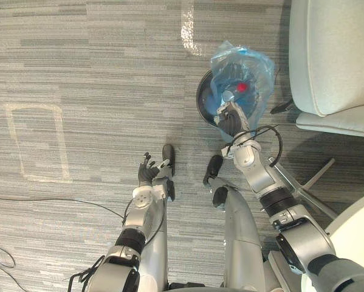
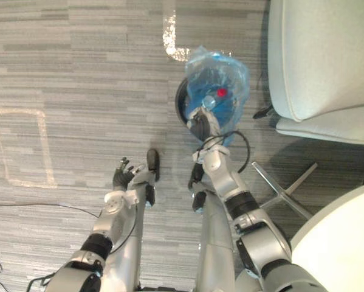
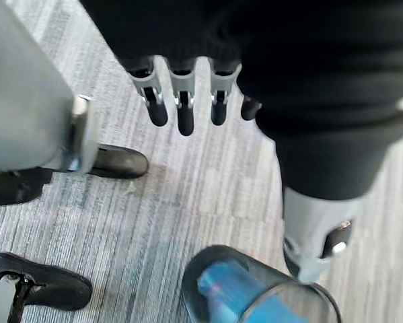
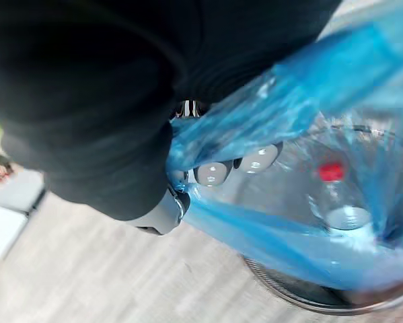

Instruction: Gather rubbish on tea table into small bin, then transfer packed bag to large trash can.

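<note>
Floor is grey striped carpet (image 1: 96, 73). A small dark round bin (image 1: 201, 100) stands on it, right of centre, lined with a blue plastic bag (image 1: 254, 67) that rises above the rim. Just right of the bin, a pale grey upholstered chair (image 1: 333, 55), with short dark legs (image 1: 318, 174) on the carpet. A pale rectangular outline (image 1: 33, 106) marks the carpet at left, well apart from the bin.

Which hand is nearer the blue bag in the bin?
Right. The right hand grips the blue bag at the rim of the bin, fingers curled in the plastic. The left hand hangs open over the carpet, apart from the bag.
</note>
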